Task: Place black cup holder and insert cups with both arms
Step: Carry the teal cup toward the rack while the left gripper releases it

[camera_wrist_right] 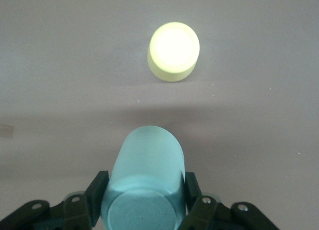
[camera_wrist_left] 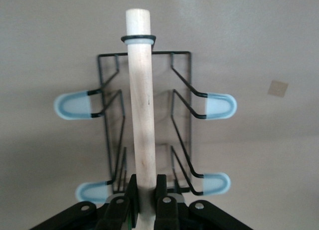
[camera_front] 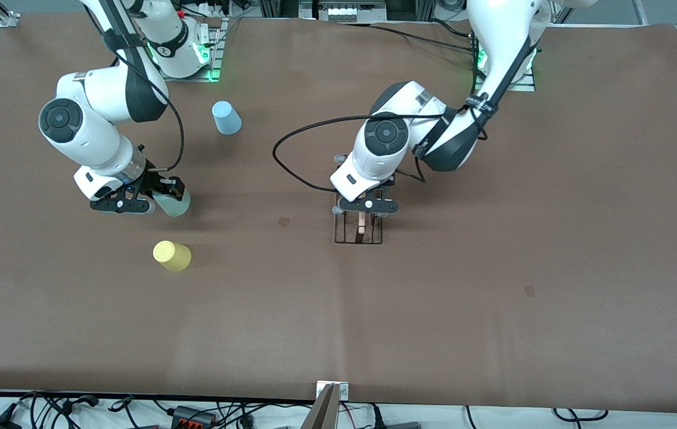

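The black cup holder [camera_front: 360, 231] is near the table's middle, its wooden rod handle [camera_wrist_left: 140, 105] pinched between the fingers of my left gripper [camera_front: 365, 213] [camera_wrist_left: 146, 192], which is shut on it. Pale-capped prongs [camera_wrist_left: 220, 105] stick out on both sides of the rod. Toward the right arm's end, my right gripper [camera_front: 167, 193] [camera_wrist_right: 144, 189] is shut on the sides of the pale green cup [camera_front: 176, 206] [camera_wrist_right: 145, 175], well above the table. The yellow cup [camera_front: 171, 255] [camera_wrist_right: 173, 50] stands upside down, nearer to the front camera. The light blue cup [camera_front: 226, 117] stands upside down, closer to the arms' bases.
A brown mat [camera_front: 493, 310] covers the table. Two small tape patches [camera_front: 283, 221] [camera_front: 530, 291] lie flat on it, one between the green cup and the holder. Cables and power strips [camera_front: 189, 414] run along the front edge.
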`<state>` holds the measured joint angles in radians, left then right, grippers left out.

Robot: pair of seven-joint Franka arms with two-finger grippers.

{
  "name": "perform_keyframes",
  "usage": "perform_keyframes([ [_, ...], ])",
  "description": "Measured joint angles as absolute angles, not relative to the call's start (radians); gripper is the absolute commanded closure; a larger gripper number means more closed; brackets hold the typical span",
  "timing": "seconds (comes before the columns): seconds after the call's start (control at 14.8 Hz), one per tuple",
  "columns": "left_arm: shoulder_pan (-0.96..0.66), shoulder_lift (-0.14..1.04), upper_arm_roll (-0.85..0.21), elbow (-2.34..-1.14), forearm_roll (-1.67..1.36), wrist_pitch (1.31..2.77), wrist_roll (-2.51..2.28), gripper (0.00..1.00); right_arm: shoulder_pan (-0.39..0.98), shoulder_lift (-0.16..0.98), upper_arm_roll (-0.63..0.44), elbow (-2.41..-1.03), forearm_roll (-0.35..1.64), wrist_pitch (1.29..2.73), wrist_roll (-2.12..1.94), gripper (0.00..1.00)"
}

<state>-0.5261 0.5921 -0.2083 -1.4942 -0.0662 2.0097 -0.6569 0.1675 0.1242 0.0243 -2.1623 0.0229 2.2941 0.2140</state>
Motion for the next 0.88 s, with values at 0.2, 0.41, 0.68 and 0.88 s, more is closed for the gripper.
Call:
perform_keyframes([
  [0.2,-0.527,0.595,-0.206,-1.481,-0.066,2.010,-0.663,0.00,0.168,0.125,0.038,-2.160,0.023,2.293,0.217,0.80],
  [0.41,-0.522,0.586,-0.201,-1.445,-0.066,2.000,-0.663,0.00,0.168,0.114,0.069,-2.150,0.023,2.264,0.297,0.80],
  [0.68,-0.451,0.472,-0.182,-1.401,-0.062,1.825,-0.575,0.00,0.186,0.051,0.185,-2.109,0.025,2.136,0.569,0.81],
  [0.88,-0.311,0.390,-0.176,-1.401,-0.007,1.706,-0.351,0.00,0.227,0.021,0.296,-2.026,0.033,2.074,0.845,0.81],
])
